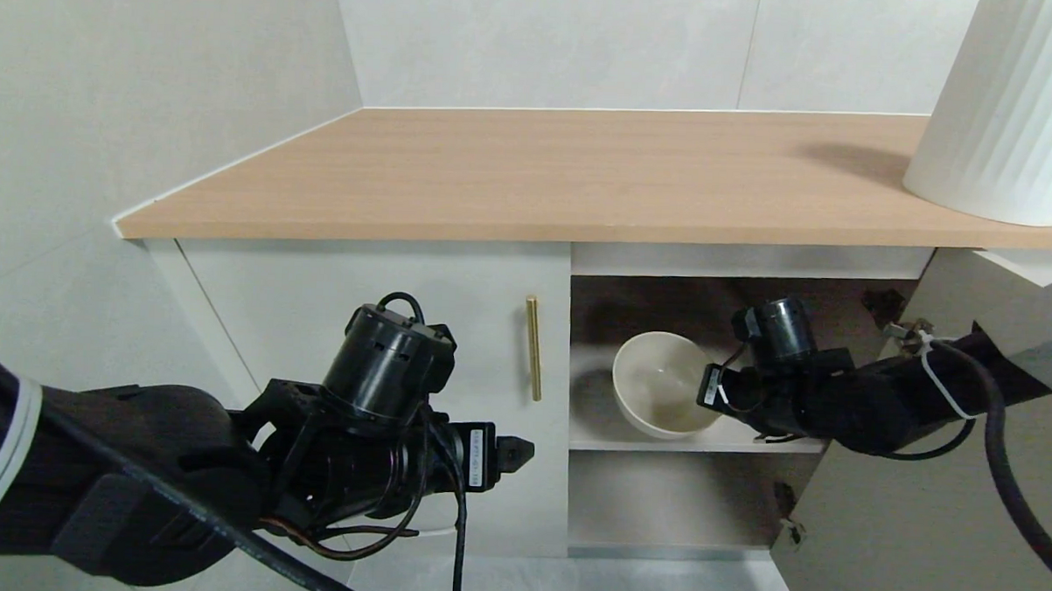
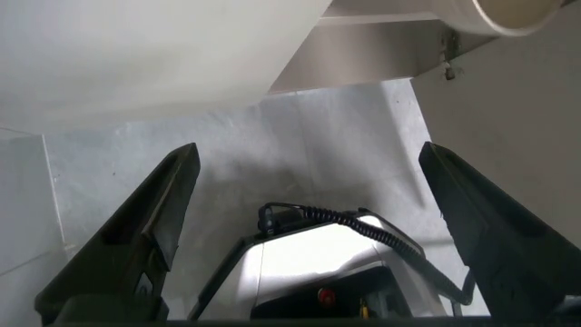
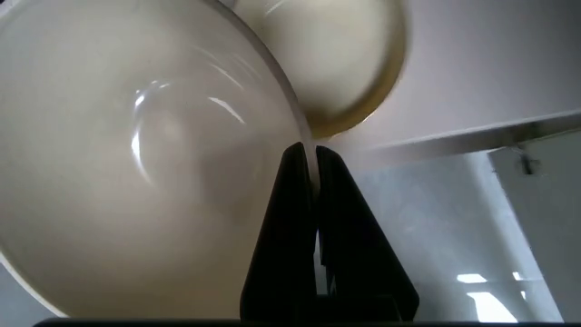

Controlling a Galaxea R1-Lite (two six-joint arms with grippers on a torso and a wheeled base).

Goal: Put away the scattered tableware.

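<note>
A low white cabinet (image 1: 737, 261) fills a corner of a room walled in large pale tiles (image 1: 544, 42). A light wood countertop (image 1: 530, 173) forms the cabinet's top. A tall white ribbed vessel (image 1: 1005, 111) stands on the right end of that top. The floor (image 1: 568, 586) at the cabinet's foot is pale grey tile.

The cabinet's left door (image 1: 316, 279) is closed and carries a slim upright brass handle (image 1: 533, 348) along its inner edge. The cabinet's right door (image 1: 903, 519) is swung wide open, showing a dim interior with one white shelf (image 1: 591, 429).

A cream bowl (image 1: 654, 379) is inside the cabinet at shelf level. It is tipped so its mouth faces out toward the open front, with its lower side down at the shelf. The right gripper (image 1: 708, 398) reaches in through the cabinet's open side. It is clenched on the bowl's rim at the edge nearest the open door. In the right wrist view its two black fingers (image 3: 290, 227) are pinched tight on the thin lip of the bowl (image 3: 136, 163).

The left gripper (image 1: 513, 452) hangs in front of the cabinet's closed door, below the handle. It is released, with its fingers (image 2: 154, 227) spread wide apart over the grey floor (image 2: 318, 136).
</note>
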